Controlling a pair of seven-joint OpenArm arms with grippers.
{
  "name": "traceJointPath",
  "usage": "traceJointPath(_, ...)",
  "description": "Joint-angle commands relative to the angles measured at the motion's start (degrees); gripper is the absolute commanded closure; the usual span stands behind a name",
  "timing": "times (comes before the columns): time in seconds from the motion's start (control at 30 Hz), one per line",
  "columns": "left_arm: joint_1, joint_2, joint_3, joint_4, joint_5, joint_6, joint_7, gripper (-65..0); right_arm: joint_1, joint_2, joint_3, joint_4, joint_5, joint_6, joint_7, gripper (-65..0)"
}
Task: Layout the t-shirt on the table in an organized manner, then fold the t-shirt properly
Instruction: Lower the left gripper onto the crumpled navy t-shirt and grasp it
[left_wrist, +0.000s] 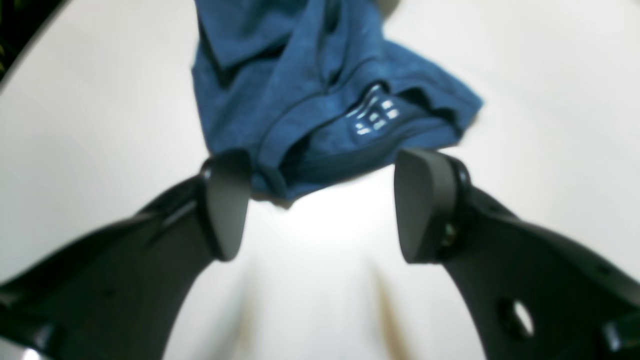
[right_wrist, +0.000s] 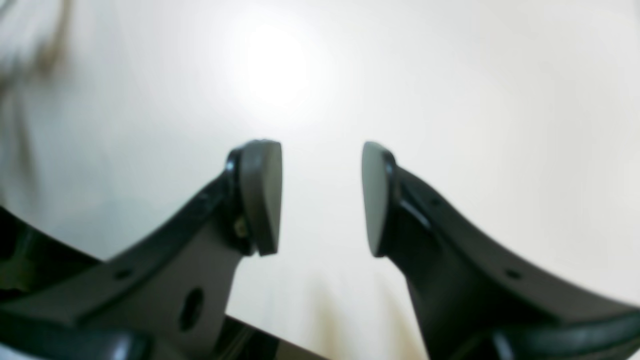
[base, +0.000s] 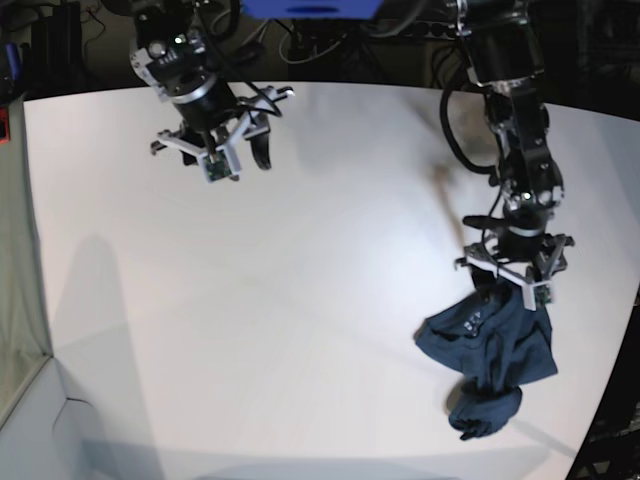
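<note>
While crumpled: t-shirt (base: 490, 355) lies at table (base: 300, 300) 4 o'clock.
Left gripper (left_wrist: 320, 205): jaws apart, empty; pinch 1 collar edge.
Right gripper (right_wrist: 320, 197): jaws apart, empty.

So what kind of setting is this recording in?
Most likely a robotics lab bench, not a home: a bare white table carries only a crumpled t-shirt, two robot arms reach in from the far edge, and cables and equipment crowd the dark background.
</note>
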Motion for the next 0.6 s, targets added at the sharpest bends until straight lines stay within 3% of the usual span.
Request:
traceJointPath(0.0, -2.0, -0.7, -0.8, -0.8, 0.1, 0.2, -1.3, -43.2, 0.0, 0.0, 0.2, 0.9, 0.2, 0.2, 1.4, -27.0)
traceJointPath(0.13, -5.4, -1.7, -1.3, -6.4, 0.2, 0.2, -2.0, -43.2, -0.2, 0.1, 0.3, 0.9, 0.2, 0.2, 1.4, -26.9)
traceJointPath(0.37, -9.3, -4.2, -1.1, -18.7, 0.3, 0.6, -13.1, -43.2, -0.8, 0.1, 0.3, 0.8, 0.2, 0.2, 1.4, -26.9)
traceJointPath(0.57, -12.2, -5.0, -1.2, -25.9, 0.2, 0.5, -13.8, -43.2, -0.3, 0.1, 0.3, 0.8, 0.1, 0.2, -0.5, -26.9)
